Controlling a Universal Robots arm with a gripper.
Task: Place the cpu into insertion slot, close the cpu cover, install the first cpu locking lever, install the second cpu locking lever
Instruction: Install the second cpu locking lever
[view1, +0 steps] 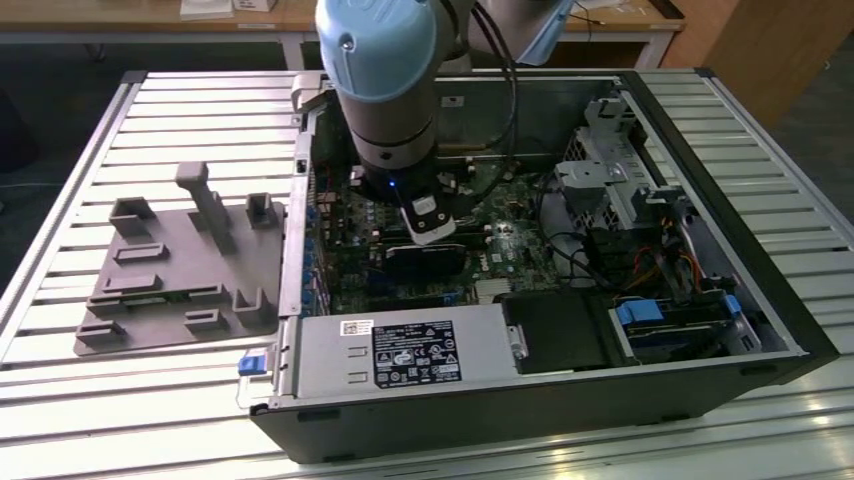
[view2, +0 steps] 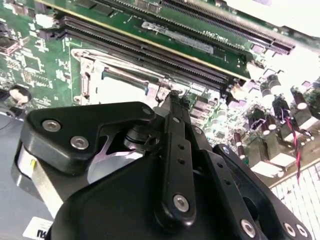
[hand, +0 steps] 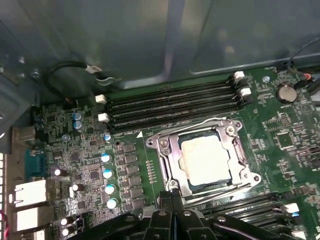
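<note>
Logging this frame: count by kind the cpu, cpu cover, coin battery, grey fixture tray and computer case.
cpu: 1
cpu cover: 1
coin battery: 1
grey fixture tray: 1
computer case: 1
Total: 5

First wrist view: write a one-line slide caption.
Cpu seated in its socket, cpu cover closed around it, gripper at the socket's edge.

The cpu (hand: 207, 160) top is pale silver-grey, framed by the shiny silver cpu cover (hand: 239, 152) on a green motherboard (hand: 280, 135). The claw (view2: 172, 100) is black. The desk (view1: 174, 400) is white and ribbed, carrying a grey fixture (view1: 160, 290).
</note>
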